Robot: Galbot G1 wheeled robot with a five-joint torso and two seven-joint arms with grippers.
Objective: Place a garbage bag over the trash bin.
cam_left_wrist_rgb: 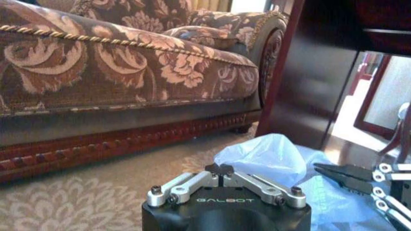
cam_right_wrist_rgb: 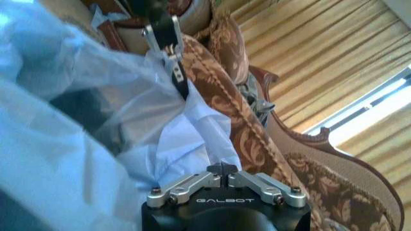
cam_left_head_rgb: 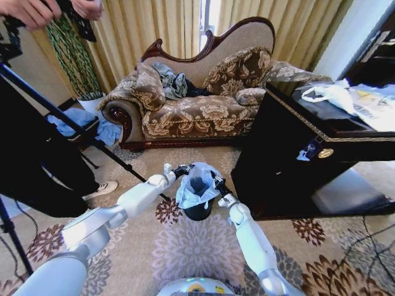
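Left gripper (cam_left_head_rgb: 183, 169) is positioned at the left side of the garbage bag (cam_left_head_rgb: 195, 187), fingers drawn together; in its own wrist view the jaws meet at the tip with pale plastic just beyond them, and the right wrist view shows that gripper (cam_right_wrist_rgb: 180, 79) pinching a fold of the film. Right gripper (cam_left_head_rgb: 216, 183) stands at the bag's opposite side, likewise closed; its wrist view shows the fingertips (cam_right_wrist_rgb: 222, 168) nipped onto a white fold of the bag. Both are judged to have hold of the bag's edge.

The trash bin (cam_left_head_rgb: 198, 211) stands on the patterned carpet (cam_left_head_rgb: 197, 253) between the two arms, just to the left of the dark cabinet (cam_left_head_rgb: 290, 160), with the sofa (cam_left_head_rgb: 197, 111) well behind. The bag is draped over the bin's top, its mouth held between the two grippers above the rim; only the lower black wall of the bin is visible beneath the plastic. Whether the film already passes outside the rim all round cannot be determined.

Risks noted:
- Thin film may tear or slip from a pinch if the grippers pull apart too hard.
- The bin is small and light in appearance; an uneven downward pull on one side could tip or drag it.
- Slack plastic may bunch inside the opening rather than fold over the rim, leaving the bag unseated
- A tripod leg (cam_left_head_rgb: 74, 123) stands near the left arm
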